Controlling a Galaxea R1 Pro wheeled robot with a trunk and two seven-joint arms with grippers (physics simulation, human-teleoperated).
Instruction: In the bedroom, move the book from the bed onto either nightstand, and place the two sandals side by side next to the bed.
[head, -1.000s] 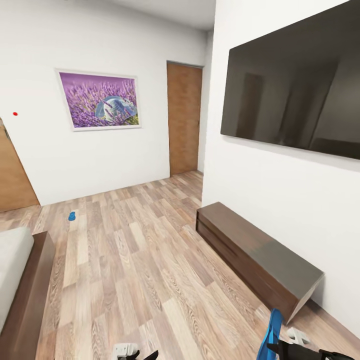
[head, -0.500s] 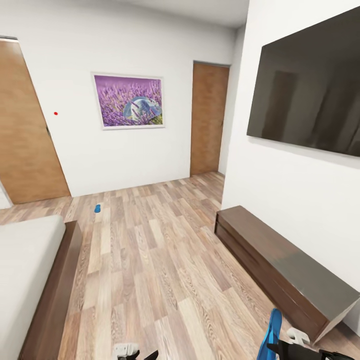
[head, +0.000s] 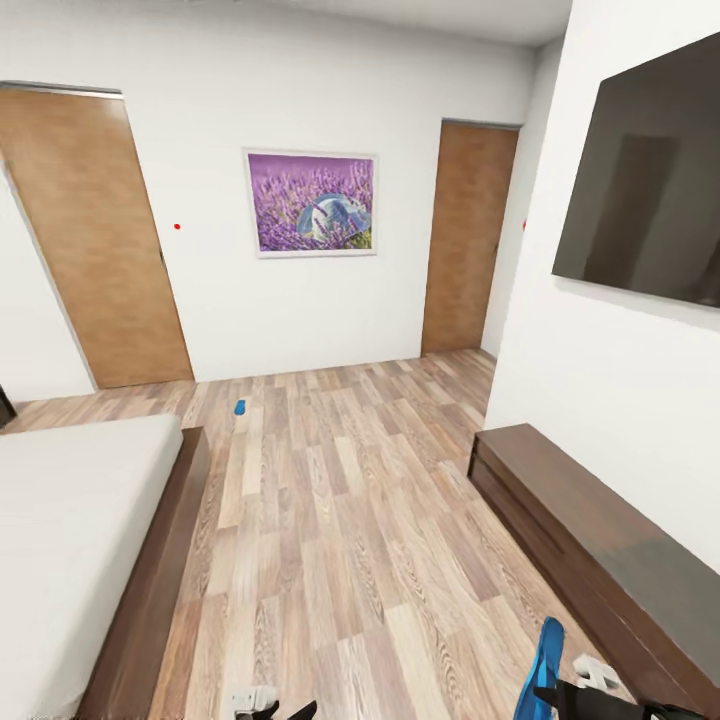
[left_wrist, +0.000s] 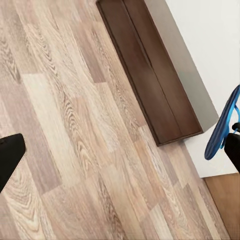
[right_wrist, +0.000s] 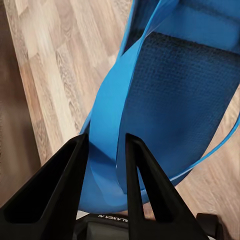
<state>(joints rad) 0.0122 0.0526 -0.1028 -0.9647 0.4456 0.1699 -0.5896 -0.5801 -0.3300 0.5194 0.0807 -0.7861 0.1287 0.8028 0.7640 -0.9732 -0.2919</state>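
Blue sandal (right_wrist: 165, 100) strap's pinched between your right gripper (right_wrist: 106, 145) jaws for carrying bedside; left gripper (head: 268, 706) jaws, empty.

Lavender picture (head: 315, 203) hangs between two wooden doors (head: 98, 235), a dark screen (head: 645, 185) above the long low bench cabinet (head: 600, 545).

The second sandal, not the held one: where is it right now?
In the head view, the loose sandal lies on the wood floor beyond the bed's foot corner, near the far wall below the lavender picture.
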